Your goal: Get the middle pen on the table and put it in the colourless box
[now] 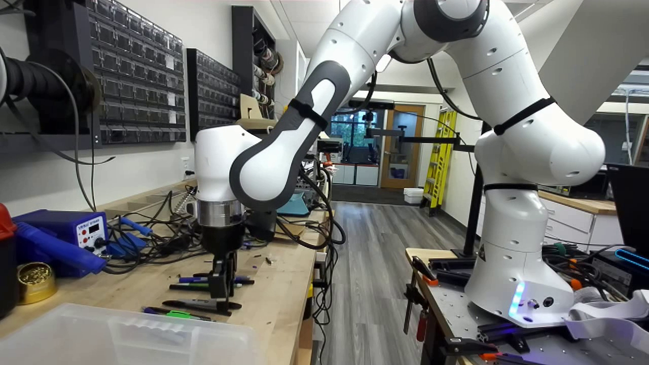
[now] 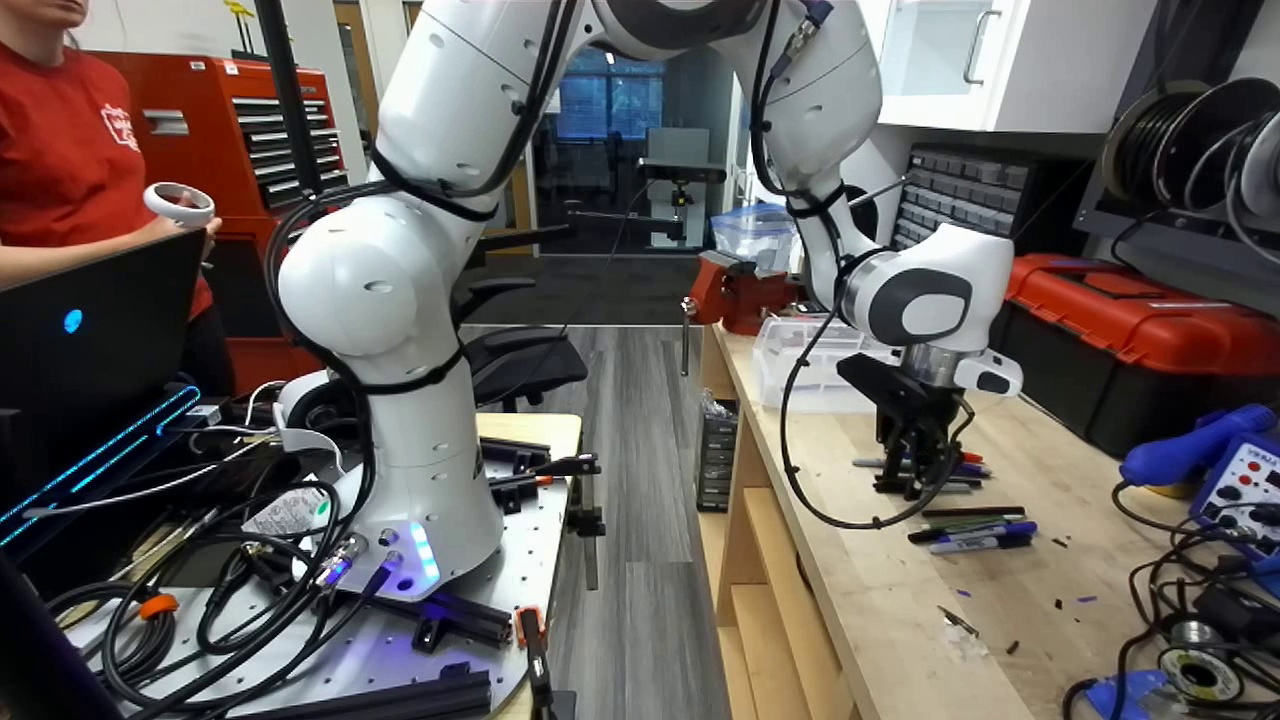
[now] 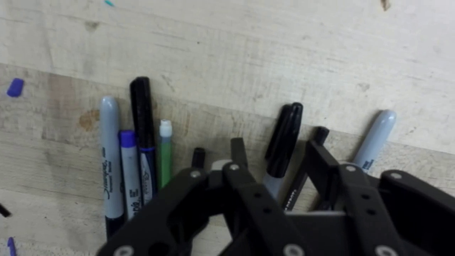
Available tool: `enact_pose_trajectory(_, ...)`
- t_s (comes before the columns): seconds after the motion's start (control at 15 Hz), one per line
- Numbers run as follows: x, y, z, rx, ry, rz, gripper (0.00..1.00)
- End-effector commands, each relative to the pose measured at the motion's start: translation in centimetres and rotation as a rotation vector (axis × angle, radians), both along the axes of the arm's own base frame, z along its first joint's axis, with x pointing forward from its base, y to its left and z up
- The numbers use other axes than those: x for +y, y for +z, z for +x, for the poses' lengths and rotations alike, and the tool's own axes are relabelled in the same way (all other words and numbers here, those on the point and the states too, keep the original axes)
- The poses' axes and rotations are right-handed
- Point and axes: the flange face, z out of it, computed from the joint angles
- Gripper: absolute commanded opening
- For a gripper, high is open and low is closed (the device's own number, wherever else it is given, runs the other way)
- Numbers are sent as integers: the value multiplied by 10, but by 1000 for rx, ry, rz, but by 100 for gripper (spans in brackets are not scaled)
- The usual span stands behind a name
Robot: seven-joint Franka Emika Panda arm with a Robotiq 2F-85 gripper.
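Pens [image 3: 284, 153] lie outside the colourless box [image 1: 129, 334].

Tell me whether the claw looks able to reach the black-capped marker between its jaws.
Probably yes: the claw stands open, with jaws either side of the black-capped marker in the wrist view. A slim black pen lies alongside and might get pinched too.

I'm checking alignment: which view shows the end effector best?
The wrist view: the end effector is large and open, a black-capped marker showing between its fingers. Both exterior views show it smaller, the gap unclear.
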Motion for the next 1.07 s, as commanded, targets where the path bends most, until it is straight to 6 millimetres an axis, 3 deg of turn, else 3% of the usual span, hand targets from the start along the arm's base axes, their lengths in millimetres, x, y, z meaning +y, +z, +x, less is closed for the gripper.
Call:
enact_pose_trajectory(0.0,-8,10,-13,43,-23,27,17)
enact_pose_trajectory(0.13,-12,8,-15,62,-40,37,4)
enact_pose_trajectory(0.27,-17,5,-17,83,-56,46,1)
enact_pose_trajectory(0.6,-30,15,-14,84,-94,76,5)
enact_pose_trajectory(0.8,-40,42,-11,39,-104,86,5)
enact_pose_trajectory(1.0,-41,85,-8,-27,-95,111,5)
